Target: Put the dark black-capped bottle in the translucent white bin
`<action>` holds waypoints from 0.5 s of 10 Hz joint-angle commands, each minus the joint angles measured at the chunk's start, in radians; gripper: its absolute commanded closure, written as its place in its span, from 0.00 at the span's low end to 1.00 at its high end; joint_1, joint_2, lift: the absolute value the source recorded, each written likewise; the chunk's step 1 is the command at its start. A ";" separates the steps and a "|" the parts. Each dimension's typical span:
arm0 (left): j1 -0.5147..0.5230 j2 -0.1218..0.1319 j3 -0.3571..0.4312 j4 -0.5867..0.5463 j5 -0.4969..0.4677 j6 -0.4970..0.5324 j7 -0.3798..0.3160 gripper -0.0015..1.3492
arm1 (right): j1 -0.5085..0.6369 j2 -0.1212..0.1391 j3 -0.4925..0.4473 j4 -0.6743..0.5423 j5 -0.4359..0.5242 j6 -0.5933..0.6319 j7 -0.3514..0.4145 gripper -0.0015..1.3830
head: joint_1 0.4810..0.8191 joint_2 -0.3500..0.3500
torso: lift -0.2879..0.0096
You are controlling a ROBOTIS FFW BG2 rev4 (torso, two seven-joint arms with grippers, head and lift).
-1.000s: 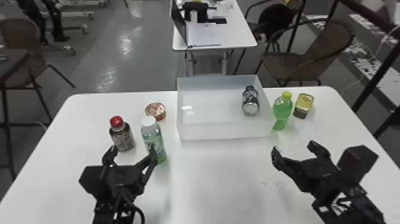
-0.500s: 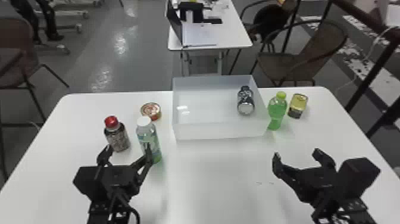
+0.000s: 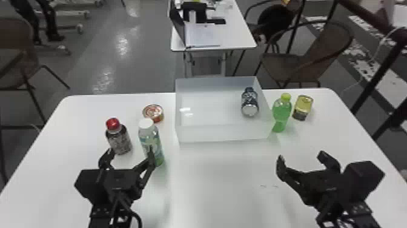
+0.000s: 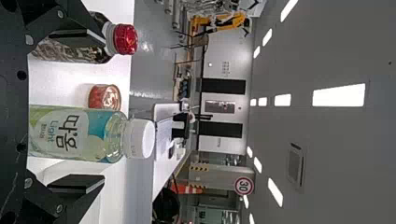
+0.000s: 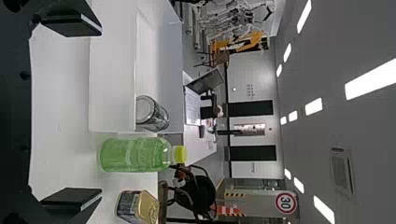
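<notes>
1. Note translucent white bin point(image 3: 224, 133) at centre of head view, open-topped, pale-walled.
2. Find dark black-capped bottle point(image 3: 249, 101) inside it, toward the bin's right wall; lies with base to the near side, cap to the far wall. Count as in the bin, gripped by nothing.
3. See green bottle point(image 3: 281, 113) upright just beside the bin's right wall, topped with a yellow-green cap; near it, farther right, yellow-topped can point(image 3: 302, 107).
4. Left of the bin, spot flat round tin point(image 3: 153, 113); nearer, white-capped bottle point(image 3: 147, 135), upright, clear, tinted green low down. Just left of that, see red-capped bottle point(image 3: 119, 141), upright, dark-bodied.
5. Log left gripper point(image 3: 129, 150) at lower left, fingers apart, one overlapping the white-capped bottle from this angle; cannot tell about contact.
6. Log right gripper point(image 3: 302, 155) at lower right, fingers apart, nothing between them, above bare tabletop.
7. Read surface as white table point(image 3: 212, 185), round-cornered, with two small dark marks near the right gripper.
8. Beyond, record second table point(image 3: 236, 38) at top centre, bearing open laptop point(image 3: 178, 25); brown chair point(image 3: 315, 57) upper right, another chair point(image 3: 15, 35) upper left, shiny grey floor point(image 3: 130, 66) between.
</notes>
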 commanded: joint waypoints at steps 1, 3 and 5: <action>0.000 0.002 0.001 -0.003 -0.001 0.005 0.000 0.19 | 0.002 0.002 0.000 -0.001 -0.002 -0.001 -0.009 0.06 | 0.63 0.52 | 0.65; 0.004 0.002 0.003 -0.008 -0.003 0.012 0.000 0.19 | 0.010 0.009 0.000 -0.002 -0.005 -0.001 -0.030 0.06 | 0.63 0.52 | 0.65; 0.002 0.006 0.000 -0.009 -0.001 0.017 0.000 0.19 | 0.006 0.009 0.000 0.007 -0.014 -0.001 -0.032 0.06 | 0.63 0.51 | 0.65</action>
